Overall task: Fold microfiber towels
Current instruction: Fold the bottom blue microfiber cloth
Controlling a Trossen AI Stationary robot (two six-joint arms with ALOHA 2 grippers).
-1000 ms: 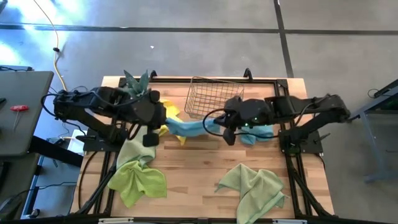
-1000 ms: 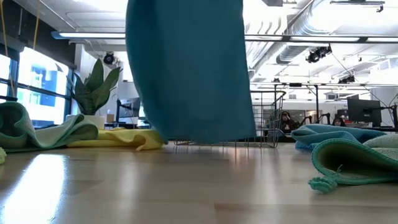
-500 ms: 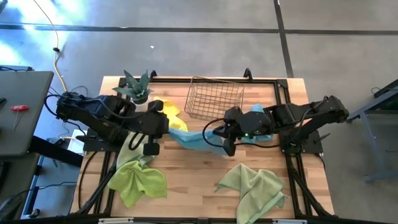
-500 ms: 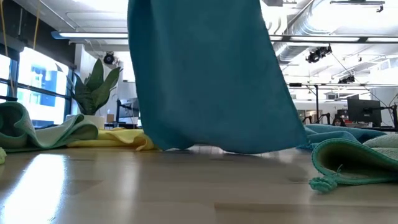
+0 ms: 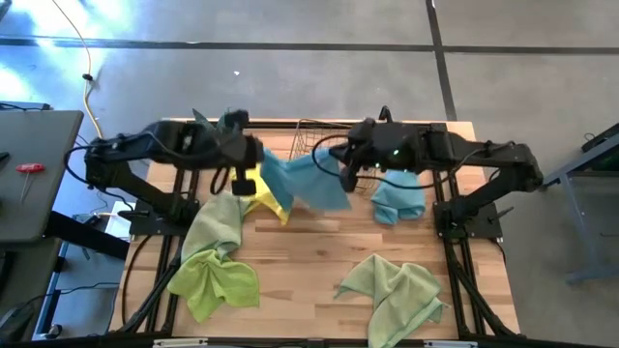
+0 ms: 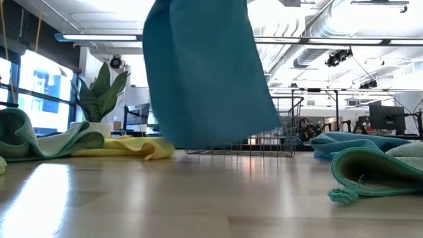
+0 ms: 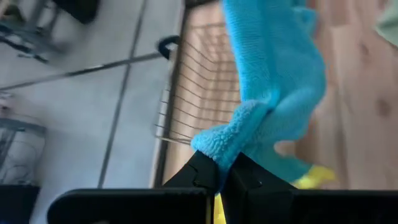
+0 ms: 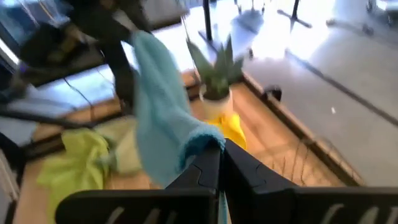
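Note:
A light blue microfiber towel (image 5: 302, 180) hangs between my two grippers above the far middle of the table. In the low view it is a wide hanging sheet (image 6: 205, 73). My left gripper (image 5: 253, 158) is shut on its left top end and my right gripper (image 5: 346, 166) on its right top end. A yellow towel (image 5: 269, 200) lies under it. A second light blue towel (image 5: 397, 203) lies crumpled at the right. A sage towel (image 5: 218, 222) and a lime one (image 5: 215, 280) lie at the left. Another green towel (image 5: 397, 290) lies near the front right. My left gripper pinches a bunched top corner (image 7: 227, 140) of the blue towel between its two fingers, coming from the table's left. The cloth hangs below and away from the fingers, its lower edge (image 6: 218, 142) just clear of the table. My right gripper pinches the other bunched top corner (image 8: 202, 143) of the same towel between its two fingers, coming from the table's right. The cloth sags slack between the two holds and hangs below them.
A wire basket (image 5: 324, 135) stands at the far middle, partly hidden by the held towel, and a potted spiky plant (image 5: 227, 121) stands at the far left. Bare wood (image 5: 309, 261) lies in the middle toward the near edge.
Both grippers first came toward the near edge, then swung back toward the far edge and up, still shut on the blue towel. The towel spread wider in the low view, then swung back and now hangs narrower in front of the basket, off the table.

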